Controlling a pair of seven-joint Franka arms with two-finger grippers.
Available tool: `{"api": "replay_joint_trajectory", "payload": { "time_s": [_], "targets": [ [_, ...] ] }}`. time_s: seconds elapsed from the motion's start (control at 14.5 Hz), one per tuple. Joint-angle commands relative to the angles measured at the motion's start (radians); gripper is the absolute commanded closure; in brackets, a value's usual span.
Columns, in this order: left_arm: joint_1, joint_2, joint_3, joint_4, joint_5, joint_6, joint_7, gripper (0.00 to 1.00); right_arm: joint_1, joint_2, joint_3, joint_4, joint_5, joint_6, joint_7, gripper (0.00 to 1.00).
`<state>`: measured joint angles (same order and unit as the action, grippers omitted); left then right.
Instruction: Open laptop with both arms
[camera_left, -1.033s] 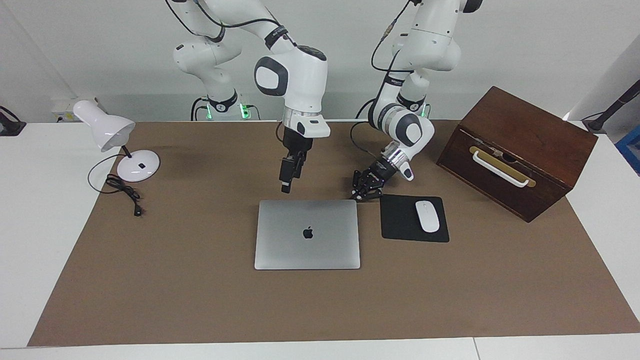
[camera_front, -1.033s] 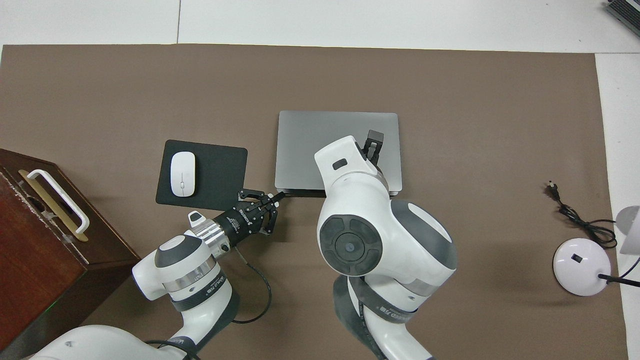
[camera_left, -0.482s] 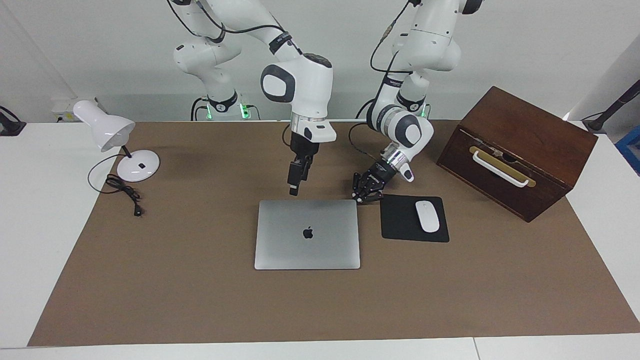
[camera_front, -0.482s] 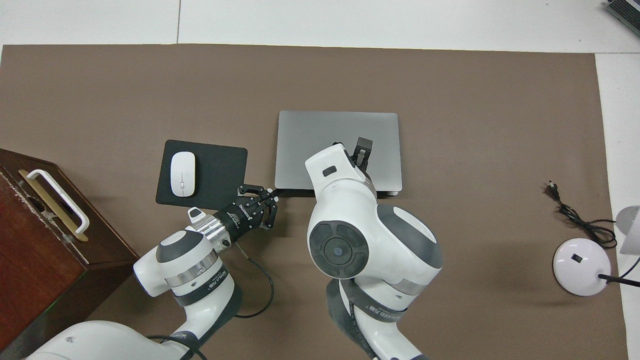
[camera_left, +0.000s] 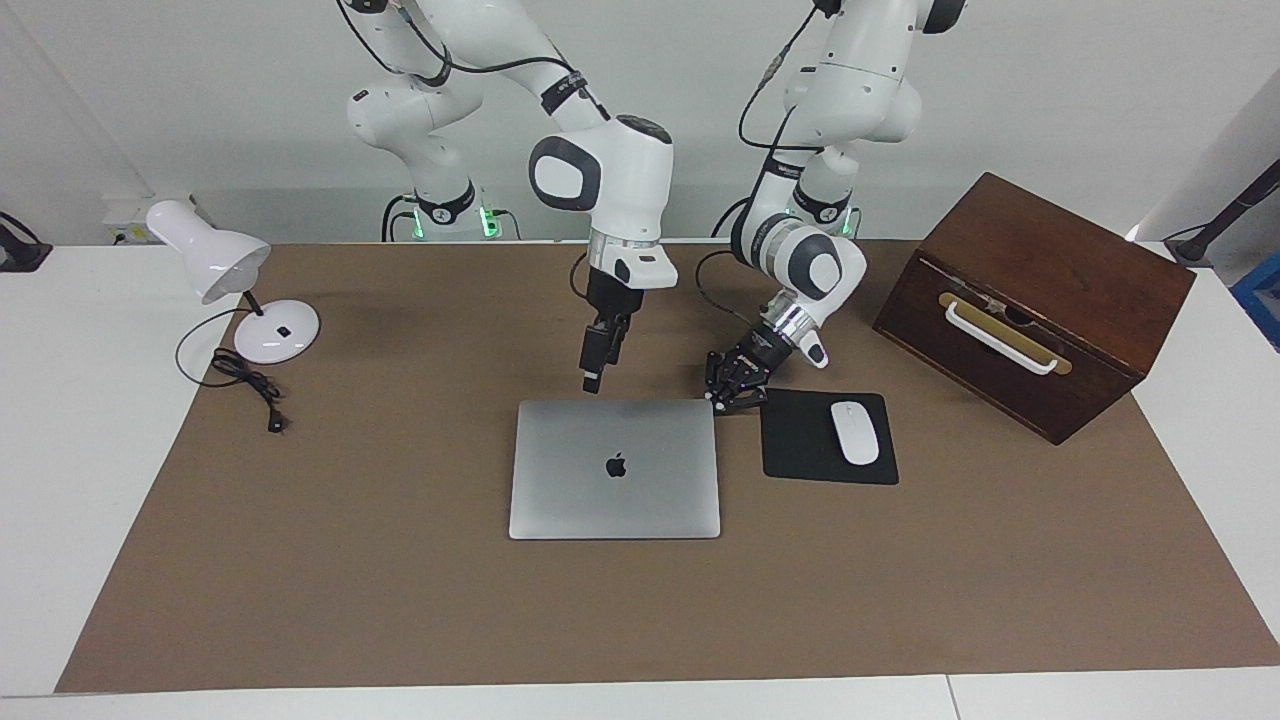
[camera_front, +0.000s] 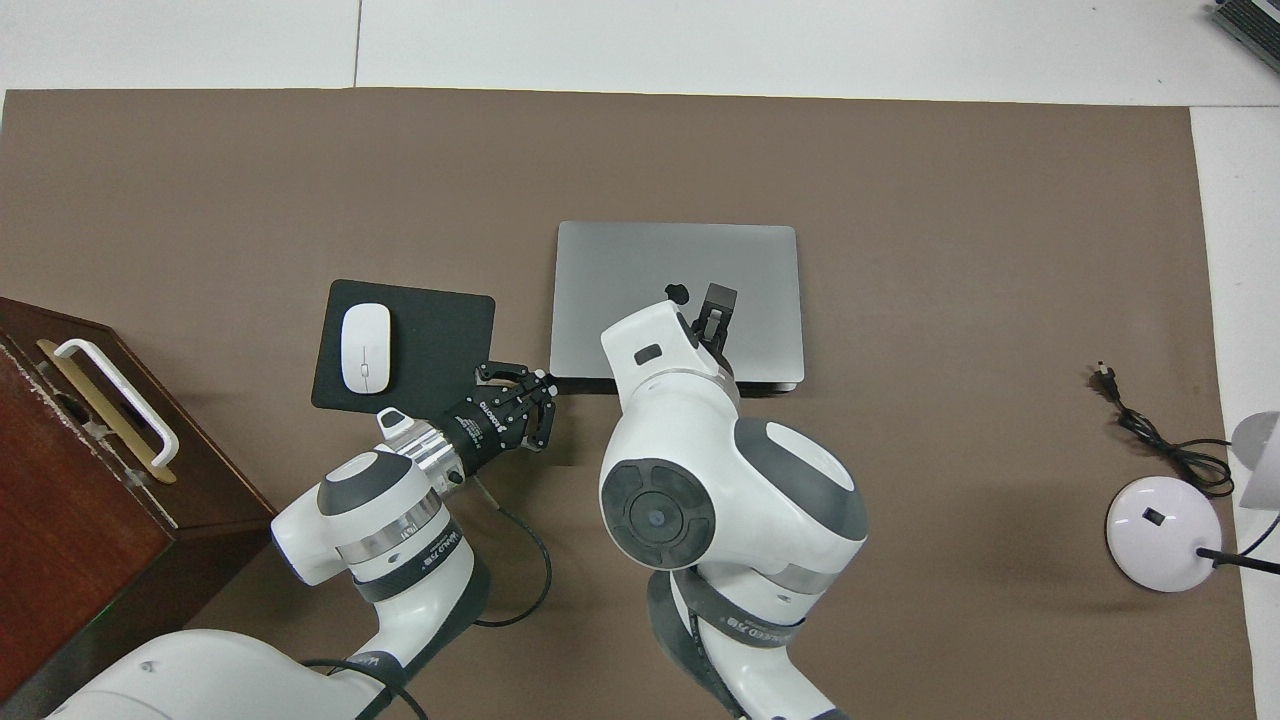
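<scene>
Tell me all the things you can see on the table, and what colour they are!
laptop: one, silver-grey, lid shut, middle of the brown mat.
mouse pad: one, black, beside the laptop toward the left arm's end.
mouse: one, white, on the mouse pad.
wooden box: one, dark brown with a white handle, at the left arm's end.
desk lamp: one, white with a black cord, at the right arm's end.
brown mat: one, covering the white table.
left gripper: one, black, shut, at the laptop's corner nearest the robots, beside the mouse pad.
right gripper: one, black, above the laptop's edge nearest the robots.
</scene>
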<state>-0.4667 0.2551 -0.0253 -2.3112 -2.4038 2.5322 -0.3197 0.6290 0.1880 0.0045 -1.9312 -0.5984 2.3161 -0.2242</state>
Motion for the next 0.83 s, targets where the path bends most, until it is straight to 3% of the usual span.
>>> {"api": "replay_joint_trajectory", "payload": {
  "time_s": [0.0,0.76],
  "targets": [
    [-0.009,0.024,0.004,0.029,-0.031,0.03,0.017,1.0,0.009,0.011,-0.003,-0.017,-0.029,0.032,0.037,0.0],
    [0.003,0.049,-0.001,0.064,-0.032,0.054,0.016,1.0,0.047,0.128,-0.003,-0.023,-0.109,0.081,0.151,0.0]
  ]
}}
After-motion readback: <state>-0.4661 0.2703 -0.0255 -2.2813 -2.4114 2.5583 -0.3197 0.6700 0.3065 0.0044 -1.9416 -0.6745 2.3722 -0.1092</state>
